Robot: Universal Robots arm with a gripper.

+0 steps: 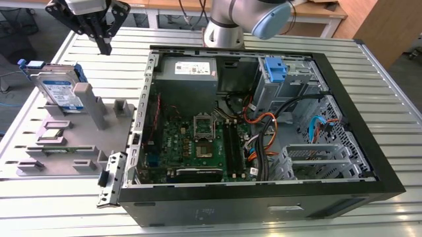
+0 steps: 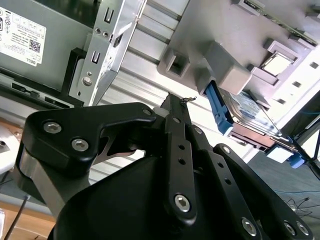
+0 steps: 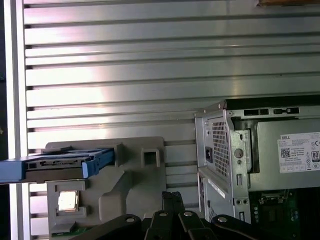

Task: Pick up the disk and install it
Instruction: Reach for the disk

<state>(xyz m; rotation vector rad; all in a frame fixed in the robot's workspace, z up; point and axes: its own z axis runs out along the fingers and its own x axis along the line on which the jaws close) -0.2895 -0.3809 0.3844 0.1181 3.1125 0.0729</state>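
The disk (image 1: 59, 91) is a silver drive with a white-and-blue label and blue side rails, standing on edge in a grey holder (image 1: 72, 143) at the exterior view's left. It also shows in both wrist views, as the disk (image 2: 250, 112) and the disk (image 3: 60, 162), edge-on in its slot. My gripper (image 1: 104, 49) hangs above the table behind the holder, to the right of the disk and clear of it. Its black fingers are shut together on nothing, as the gripper (image 2: 172, 102) and the gripper (image 3: 171, 197) also show.
An open computer case (image 1: 343, 98) lies on the slatted metal table (image 1: 396, 84), with a grey power supply (image 1: 188, 69) and a blue bracket (image 1: 274, 69) in its far bays. The arm's base (image 1: 224, 29) stands behind the case. The holder carries other small parts.
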